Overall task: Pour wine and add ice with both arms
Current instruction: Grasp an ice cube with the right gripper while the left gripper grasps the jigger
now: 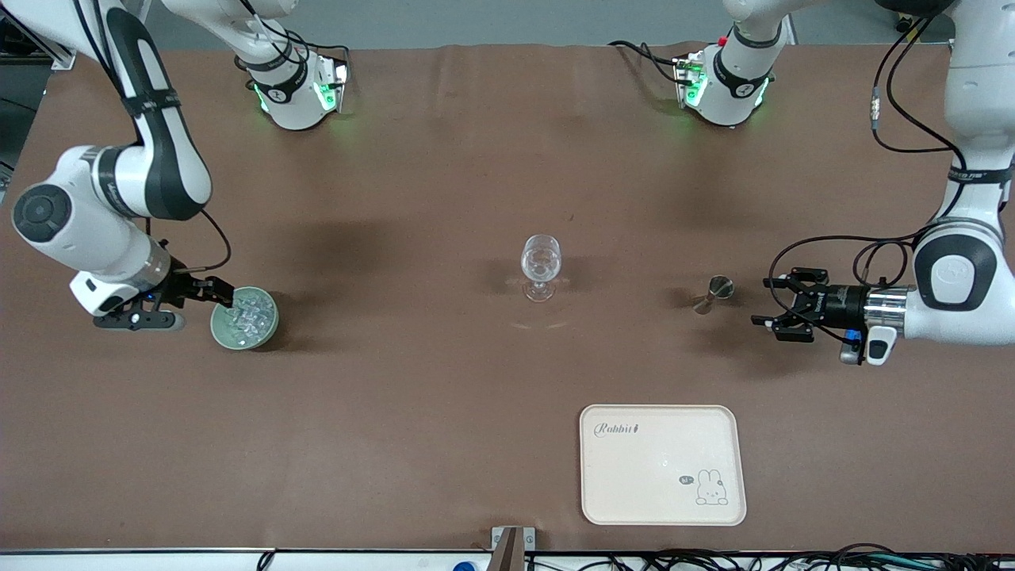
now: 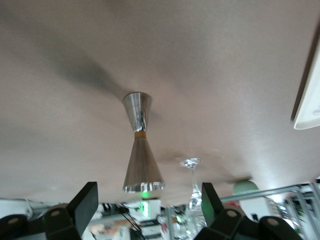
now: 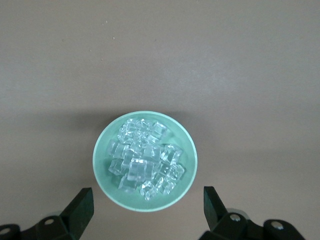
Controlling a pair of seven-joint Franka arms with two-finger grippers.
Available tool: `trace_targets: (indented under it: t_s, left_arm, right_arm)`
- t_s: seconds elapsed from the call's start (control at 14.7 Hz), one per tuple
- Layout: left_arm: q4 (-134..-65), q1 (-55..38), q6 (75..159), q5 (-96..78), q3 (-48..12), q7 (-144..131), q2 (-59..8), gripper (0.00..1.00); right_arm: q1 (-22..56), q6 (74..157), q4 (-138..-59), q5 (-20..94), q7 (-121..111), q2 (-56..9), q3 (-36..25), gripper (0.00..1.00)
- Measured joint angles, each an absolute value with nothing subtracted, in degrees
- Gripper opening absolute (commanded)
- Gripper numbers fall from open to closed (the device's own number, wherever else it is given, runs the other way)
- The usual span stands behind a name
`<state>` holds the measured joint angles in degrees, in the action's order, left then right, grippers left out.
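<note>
A pale green bowl (image 1: 220, 337) of clear ice cubes (image 1: 244, 316) sits toward the right arm's end of the table. My right gripper (image 1: 216, 290) is open and empty well above the bowl. In the right wrist view the bowl (image 3: 101, 150) and the ice (image 3: 145, 161) lie between the spread fingers of that gripper (image 3: 147, 207). An empty stemmed glass (image 1: 541, 266) stands mid-table. A steel jigger (image 1: 714, 293) stands upright toward the left arm's end. My left gripper (image 1: 761, 303) is open, level with the jigger and a short way from it. The left wrist view shows the jigger (image 2: 141, 145) ahead of that gripper (image 2: 147, 205).
A cream tray (image 1: 662, 464) with a rabbit drawing lies nearer the front camera than the jigger. Its edge shows in the left wrist view (image 2: 309, 102), as do the glass (image 2: 192, 182) and the bowl (image 2: 245, 187). Brown cloth covers the table.
</note>
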<state>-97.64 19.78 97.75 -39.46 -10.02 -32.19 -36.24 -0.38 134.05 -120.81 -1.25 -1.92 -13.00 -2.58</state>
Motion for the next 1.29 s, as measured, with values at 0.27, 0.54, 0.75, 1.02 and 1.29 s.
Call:
trace_targets:
  t_s: [0.27,0.54,0.75,1.02,1.29]
  left_arm:
    - [-97.63,20.30,97.97,-43.01,-10.02,-34.53,-39.59,0.90]
    - [-97.63,20.70,98.66,-45.16,-10.02,-35.39,-42.23,0.89]
    - [-97.67,21.14,98.67,-45.25,-10.03,-35.83,-43.62,0.88]
    - [-98.91,21.19,98.65,-47.21,-10.13,-35.96,-44.35,0.85]
    - [-100.28,20.88,98.64,-48.65,-10.38,-35.96,-44.50,0.79]
  right_arm:
    - [-0.33,137.87,-120.78,-1.21,-1.81,-17.78,-2.57,0.93]
    - [0.37,138.53,-120.90,-1.08,-1.64,-20.10,-2.35,0.85]
    - [1.23,138.98,-121.69,-1.02,-0.77,-20.59,-2.23,0.78]
    - [1.26,140.48,-123.43,-1.01,-0.61,-20.87,-2.32,0.68]
    - [1.26,140.80,-123.71,-1.00,-0.58,-20.90,-2.36,0.46]
